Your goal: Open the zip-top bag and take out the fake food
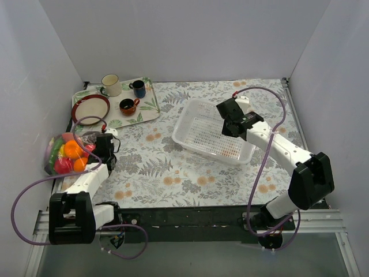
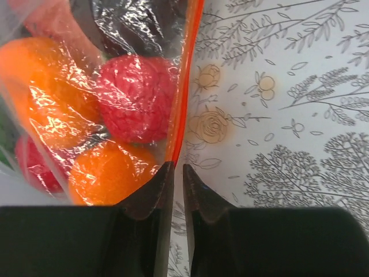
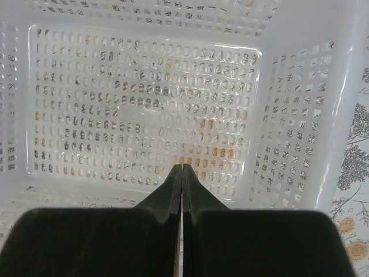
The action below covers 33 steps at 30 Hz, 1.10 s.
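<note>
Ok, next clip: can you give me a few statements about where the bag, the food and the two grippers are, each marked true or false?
1. The fake food is inside the zip-top bag. True.
2. The right gripper is wide open. False: its fingers are pressed together above the basket.
3. The basket holds some of the fruit. False: no fruit shows in it.
4. The left gripper is at the bag's zipper strip. True: the strip runs down to its nearly closed fingertips.
5. The bag lies right of the basket. False: it lies at the table's left edge, by the left arm.
</note>
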Available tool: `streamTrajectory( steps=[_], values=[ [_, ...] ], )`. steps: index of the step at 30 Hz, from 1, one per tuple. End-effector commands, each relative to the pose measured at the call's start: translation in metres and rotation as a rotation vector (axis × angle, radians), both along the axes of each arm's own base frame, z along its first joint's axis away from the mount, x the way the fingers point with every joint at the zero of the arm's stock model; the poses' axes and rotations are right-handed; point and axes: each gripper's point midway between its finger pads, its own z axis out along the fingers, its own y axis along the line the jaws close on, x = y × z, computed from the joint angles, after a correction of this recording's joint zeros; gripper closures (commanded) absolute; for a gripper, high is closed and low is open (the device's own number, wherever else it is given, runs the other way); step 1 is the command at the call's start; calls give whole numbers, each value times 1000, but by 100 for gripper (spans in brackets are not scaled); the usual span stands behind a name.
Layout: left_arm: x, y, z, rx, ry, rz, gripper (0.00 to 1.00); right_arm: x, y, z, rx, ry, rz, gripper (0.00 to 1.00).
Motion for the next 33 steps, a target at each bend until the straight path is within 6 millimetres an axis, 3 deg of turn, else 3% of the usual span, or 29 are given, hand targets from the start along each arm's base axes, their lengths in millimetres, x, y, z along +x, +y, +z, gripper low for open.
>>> streamTrajectory(
  steps=[1,5,7,8,18,20,22,27,28,31,33],
  values=[
    [6,21,21,162,-83,31,86,19,0,14,-60,-22,0,99],
    [14,27,41,318,-173,33,78,28,12,-4,-81,45,25,99],
    [13,26,42,347,-176,17,75,28,17,-10,-69,66,36,99],
    [14,25,42,347,-183,15,68,28,19,-16,-69,80,36,99],
    [4,16,-5,284,-73,-8,60,26,19,-20,-59,87,39,99],
    [2,11,-11,266,-56,-17,53,26,19,-19,-62,82,43,99],
    [1,10,-12,269,-61,-10,48,27,18,-17,-68,77,42,99],
    [11,13,-1,306,-119,4,47,26,20,-20,-61,83,49,99],
    [14,13,1,307,-129,4,48,25,19,-21,-60,87,49,99],
    [20,13,4,315,-139,5,71,24,19,-22,-59,82,48,99],
    [21,14,6,329,-145,11,97,22,17,-24,-60,81,50,99]
  ],
)
